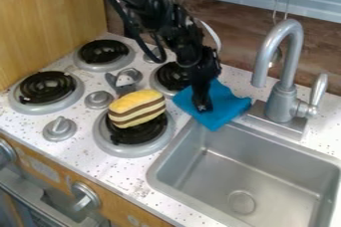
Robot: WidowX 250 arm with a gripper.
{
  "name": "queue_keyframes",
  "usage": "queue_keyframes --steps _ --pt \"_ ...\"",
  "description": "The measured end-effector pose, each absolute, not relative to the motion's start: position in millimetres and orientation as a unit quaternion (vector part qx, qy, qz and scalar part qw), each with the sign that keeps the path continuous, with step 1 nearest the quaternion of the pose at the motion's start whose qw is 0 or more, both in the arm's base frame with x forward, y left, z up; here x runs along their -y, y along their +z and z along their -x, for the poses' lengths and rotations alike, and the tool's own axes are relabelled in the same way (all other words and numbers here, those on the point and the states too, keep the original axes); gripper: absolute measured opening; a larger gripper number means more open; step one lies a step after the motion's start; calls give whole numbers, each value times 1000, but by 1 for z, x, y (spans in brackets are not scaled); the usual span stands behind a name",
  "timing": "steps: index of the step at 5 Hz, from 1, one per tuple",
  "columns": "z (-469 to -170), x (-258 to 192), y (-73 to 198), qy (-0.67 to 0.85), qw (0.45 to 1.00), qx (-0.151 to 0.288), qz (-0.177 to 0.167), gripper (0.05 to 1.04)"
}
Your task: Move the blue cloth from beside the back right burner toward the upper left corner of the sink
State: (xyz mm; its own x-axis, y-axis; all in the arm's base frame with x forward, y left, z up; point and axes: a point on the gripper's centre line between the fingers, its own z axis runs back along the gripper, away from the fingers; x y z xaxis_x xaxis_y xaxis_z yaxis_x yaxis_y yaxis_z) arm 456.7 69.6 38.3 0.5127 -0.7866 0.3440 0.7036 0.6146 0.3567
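Nearest the camera I'm seeing the sink (216, 169). At its 11 o'clock the blue cloth (230, 106) is lying on the counter, (126, 172) which is propping it up, corner pointing 6 o'clock; squarish, so no clear long axis. My gripper (202, 106) is hanging over it, tip down; can't tell if it's clenched. At 9 o'clock a burner's (105, 144) supporting the striped loaf (137, 107).

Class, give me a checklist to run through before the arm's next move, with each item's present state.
1. Hand down at the blue cloth: ok.
2. Cloth firmly gripped: cannot tell.
3. Cloth clear of the rim of the sink: not ok, one corner overlaps it.
4. Striped toy off the stove burners: not ok, it sits on one.
5. Faucet upright behind the sink: ok.
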Motion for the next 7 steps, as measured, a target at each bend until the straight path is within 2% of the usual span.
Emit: queue_keyframes --steps 2,5,6,7 --pt "-442 -111 34 -363 903 212 -89 1001" --pt "-442 -106 38 -385 892 224 -83 1001" --pt "-437 -93 101 -398 862 296 -103 1001" --pt "-420 -88 105 -423 847 309 -93 1001"
